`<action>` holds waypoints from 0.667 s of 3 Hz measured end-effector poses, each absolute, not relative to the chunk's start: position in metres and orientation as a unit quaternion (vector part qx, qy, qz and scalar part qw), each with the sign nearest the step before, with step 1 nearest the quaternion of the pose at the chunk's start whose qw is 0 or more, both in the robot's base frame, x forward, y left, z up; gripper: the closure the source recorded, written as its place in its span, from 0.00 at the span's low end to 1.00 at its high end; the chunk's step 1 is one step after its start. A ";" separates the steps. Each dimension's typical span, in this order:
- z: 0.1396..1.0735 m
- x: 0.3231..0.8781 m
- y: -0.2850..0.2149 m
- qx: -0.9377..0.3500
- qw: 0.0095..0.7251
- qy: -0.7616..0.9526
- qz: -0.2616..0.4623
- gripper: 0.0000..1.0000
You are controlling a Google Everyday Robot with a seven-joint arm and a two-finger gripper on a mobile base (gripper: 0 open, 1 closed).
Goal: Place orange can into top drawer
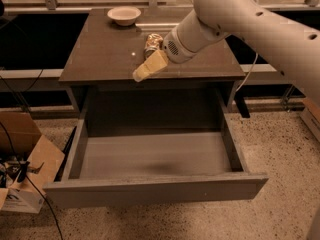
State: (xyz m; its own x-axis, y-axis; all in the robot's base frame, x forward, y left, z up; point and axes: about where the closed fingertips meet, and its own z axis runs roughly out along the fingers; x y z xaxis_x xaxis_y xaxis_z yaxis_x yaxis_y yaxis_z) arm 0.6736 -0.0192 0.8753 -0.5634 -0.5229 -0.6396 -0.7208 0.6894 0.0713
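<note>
Speckled floor (280, 149) lies around a dark tabletop (100, 59) that carries two things: one orange can (151, 43) and one cream bowl (124, 15). The can sits about at the middle, well apart from the bowl at the far left edge. It seems to lie on its side, with its long axis running roughly near to far, and its near end is hidden behind the hand (141, 73).

The single white arm (260, 19) reaches in from the right. Its tan hand slants down and left over the tabletop's near edge, just beside the can on the near side. The hand is wide open, but it cannot be told whether it touches the can.

Below the near edge, the one top drawer (155, 191) stands pulled out toward the near side. Its grey inner floor shows from wall to wall under the hand. One cardboard box (30, 149) sits on the floor near the drawer's left wall.
</note>
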 end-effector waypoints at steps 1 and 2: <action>0.870 0.733 -0.016 -0.282 0.353 0.881 0.142 0.00; 0.868 0.766 -0.022 -0.245 0.379 0.884 0.125 0.00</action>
